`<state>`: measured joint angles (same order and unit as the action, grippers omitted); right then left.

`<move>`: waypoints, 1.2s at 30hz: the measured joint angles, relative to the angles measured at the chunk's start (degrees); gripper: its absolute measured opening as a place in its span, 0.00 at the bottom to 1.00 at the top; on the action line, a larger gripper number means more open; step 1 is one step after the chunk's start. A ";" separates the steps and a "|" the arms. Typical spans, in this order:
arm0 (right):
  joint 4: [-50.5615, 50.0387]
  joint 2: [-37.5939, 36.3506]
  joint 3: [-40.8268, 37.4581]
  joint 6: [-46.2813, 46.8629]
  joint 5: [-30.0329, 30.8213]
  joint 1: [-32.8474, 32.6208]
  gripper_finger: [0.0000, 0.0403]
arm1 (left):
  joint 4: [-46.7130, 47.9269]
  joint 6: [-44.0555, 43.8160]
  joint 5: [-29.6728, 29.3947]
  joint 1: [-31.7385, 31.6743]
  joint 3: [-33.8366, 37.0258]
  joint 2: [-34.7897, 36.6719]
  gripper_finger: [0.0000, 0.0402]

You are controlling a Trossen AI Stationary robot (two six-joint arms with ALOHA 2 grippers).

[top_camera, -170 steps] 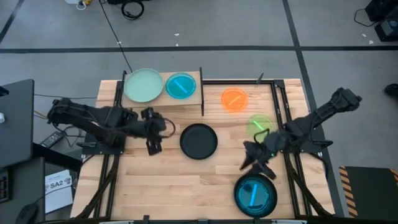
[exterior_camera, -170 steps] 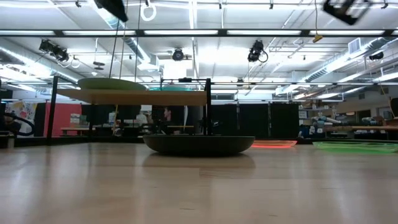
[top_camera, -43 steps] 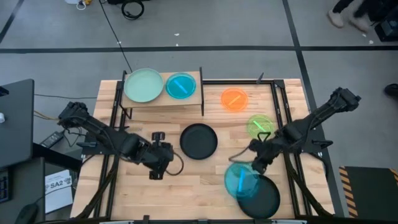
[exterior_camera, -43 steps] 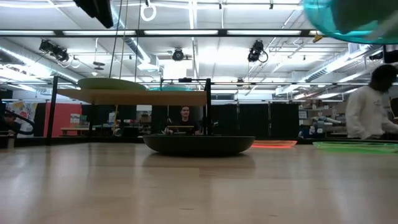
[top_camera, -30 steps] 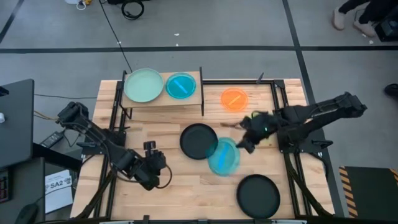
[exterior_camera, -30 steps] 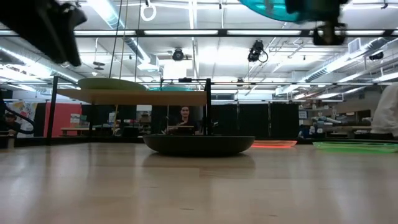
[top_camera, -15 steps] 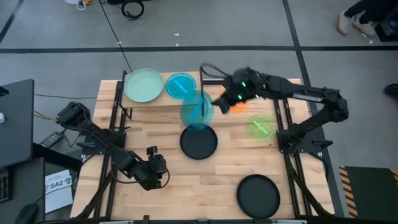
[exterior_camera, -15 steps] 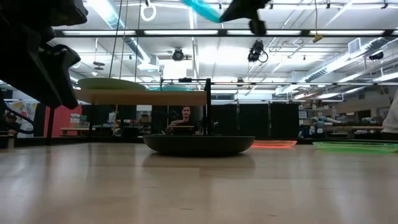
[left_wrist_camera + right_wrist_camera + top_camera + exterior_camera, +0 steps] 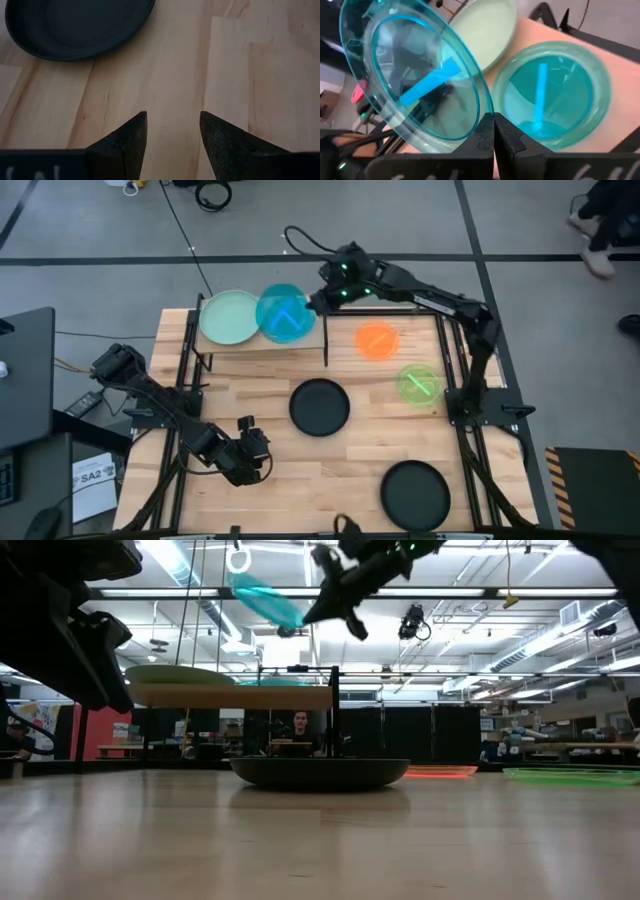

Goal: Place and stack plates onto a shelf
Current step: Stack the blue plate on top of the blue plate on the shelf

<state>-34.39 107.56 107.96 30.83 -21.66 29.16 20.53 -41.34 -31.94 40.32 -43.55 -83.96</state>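
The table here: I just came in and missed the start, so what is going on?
The right claw is shut on a blue plate, held tilted in the air over the shelf, above a second blue plate that lies there beside a mint green plate. On the tabletop wait two black plates, an orange plate and a bright green plate. The left claw is open and empty, low over the table near the front.

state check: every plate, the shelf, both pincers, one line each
Held blue plate: tilted, airborne above the shelf.
Second blue plate: flat on shelf.
Mint plate: flat on shelf.
Shelf: two plates on it.
Black plates, orange plate, green plate: on table.
Right pincer: shut on held plate's rim.
Left pincer: open, empty.
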 joint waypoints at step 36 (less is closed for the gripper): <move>-4.33 6.67 1.44 -1.05 7.24 4.50 0.01 | -0.42 0.13 0.00 0.00 -0.02 -0.02 0.47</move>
<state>-38.73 114.24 109.40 29.78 -14.42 33.66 20.12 -41.21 -31.94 40.32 -43.57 -83.99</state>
